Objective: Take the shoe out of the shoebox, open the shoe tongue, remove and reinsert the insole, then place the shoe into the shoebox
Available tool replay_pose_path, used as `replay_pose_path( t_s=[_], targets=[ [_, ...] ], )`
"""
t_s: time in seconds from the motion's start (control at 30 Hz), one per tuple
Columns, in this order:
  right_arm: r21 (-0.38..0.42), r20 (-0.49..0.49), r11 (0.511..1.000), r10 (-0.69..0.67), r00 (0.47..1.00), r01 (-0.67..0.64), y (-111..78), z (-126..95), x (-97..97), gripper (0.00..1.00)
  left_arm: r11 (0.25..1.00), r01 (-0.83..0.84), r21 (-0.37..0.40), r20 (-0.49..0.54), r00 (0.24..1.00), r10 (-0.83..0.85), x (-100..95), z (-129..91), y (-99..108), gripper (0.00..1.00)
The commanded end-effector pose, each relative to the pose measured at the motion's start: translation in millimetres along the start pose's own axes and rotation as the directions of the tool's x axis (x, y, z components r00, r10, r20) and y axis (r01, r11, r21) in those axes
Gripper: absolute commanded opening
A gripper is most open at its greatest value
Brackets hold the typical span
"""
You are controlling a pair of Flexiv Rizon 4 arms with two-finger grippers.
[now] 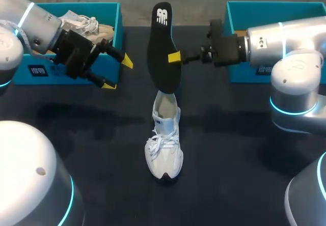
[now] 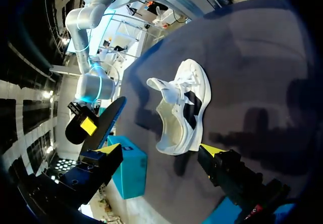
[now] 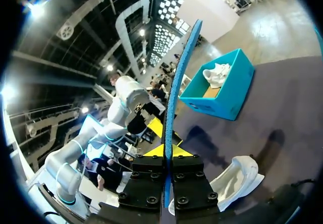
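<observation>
Right hand (image 1: 175, 58) clenched on the black foam insole (image 1: 163, 40), upright over the white laced sneaker (image 1: 164, 147) on the table (image 1: 239, 160). Left hand (image 1: 117, 73), released, beside a teal cardboard shoebox (image 1: 118, 22) holding 1 pale sneaker (image 1: 87, 25).

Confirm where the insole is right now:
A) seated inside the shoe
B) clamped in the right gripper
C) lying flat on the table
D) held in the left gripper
B: the right gripper has both fingers closed on the insole from two sides, out of the white shoe, while the left gripper is open and holds nothing.
</observation>
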State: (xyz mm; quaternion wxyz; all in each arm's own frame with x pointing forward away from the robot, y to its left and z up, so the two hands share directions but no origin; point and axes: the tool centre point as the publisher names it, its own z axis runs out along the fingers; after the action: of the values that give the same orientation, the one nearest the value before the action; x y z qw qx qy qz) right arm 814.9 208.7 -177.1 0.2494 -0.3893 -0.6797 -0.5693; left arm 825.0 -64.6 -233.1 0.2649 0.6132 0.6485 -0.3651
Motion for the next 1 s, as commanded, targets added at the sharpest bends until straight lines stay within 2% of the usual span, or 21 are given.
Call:
replay_pose_path(
  t_s=[0.03,0.1,0.13,0.17,0.3,0.4,0.63,0.73,1.0],
  targets=[
    [0.0,0.003,1.0,0.0,1.0,0.0,-0.1,1.4,0.4,0.0,1.0,0.0,-0.003,-0.003,1.0,0.0,0.0,-0.2,-1.4,1.0],
    [0.0,0.003,1.0,0.0,1.0,0.0,-0.1,1.4,0.4,0.0,1.0,0.0,-0.003,-0.003,1.0,0.0,0.0,-0.2,-1.4,1.0],
    [-0.015,-0.021,1.0,-0.019,1.0,0.019,0.4,-0.6,-3.2,0.0,1.0,0.0,-0.003,-0.003,1.0,0.0,0.0,-0.2,-1.4,1.0],
    [-0.048,-0.004,0.998,-0.037,0.999,0.037,-0.7,-3.2,-4.5,0.0,1.0,0.001,0.005,-0.004,1.0,-0.001,-0.3,5.5,-2.2,1.0],
    [-0.057,0.002,0.995,-0.08,0.997,0.08,-1.9,-6.0,-8.2,0.0,0.999,0.003,0.039,-0.006,1.0,-0.003,-0.2,18.6,-3.5,1.0],
    [-0.045,0.004,0.992,-0.121,0.993,0.121,-1.7,-6.7,-11.9,0.0,0.999,0.011,0.034,-0.018,1.0,-0.011,2.8,24.8,-1.3,1.0],
    [-0.053,-0.007,0.982,-0.18,0.984,0.18,-7.4,-2.0,-25.0,0.0,0.999,0.032,0.008,-0.051,0.998,-0.031,17.3,34.2,9.9,1.0],
    [-0.056,-0.014,0.976,-0.21,0.978,0.209,-8.9,2.6,-34.5,0.0,0.998,0.059,-0.017,-0.071,0.996,-0.06,29.1,43.2,19.3,1.0],
    [-0.081,-0.033,0.957,-0.283,0.958,0.28,-11.6,8.4,-47.6,0.0,0.994,0.101,-0.038,-0.053,0.993,-0.103,43.6,53.6,39.3,1.0]
  ],
)
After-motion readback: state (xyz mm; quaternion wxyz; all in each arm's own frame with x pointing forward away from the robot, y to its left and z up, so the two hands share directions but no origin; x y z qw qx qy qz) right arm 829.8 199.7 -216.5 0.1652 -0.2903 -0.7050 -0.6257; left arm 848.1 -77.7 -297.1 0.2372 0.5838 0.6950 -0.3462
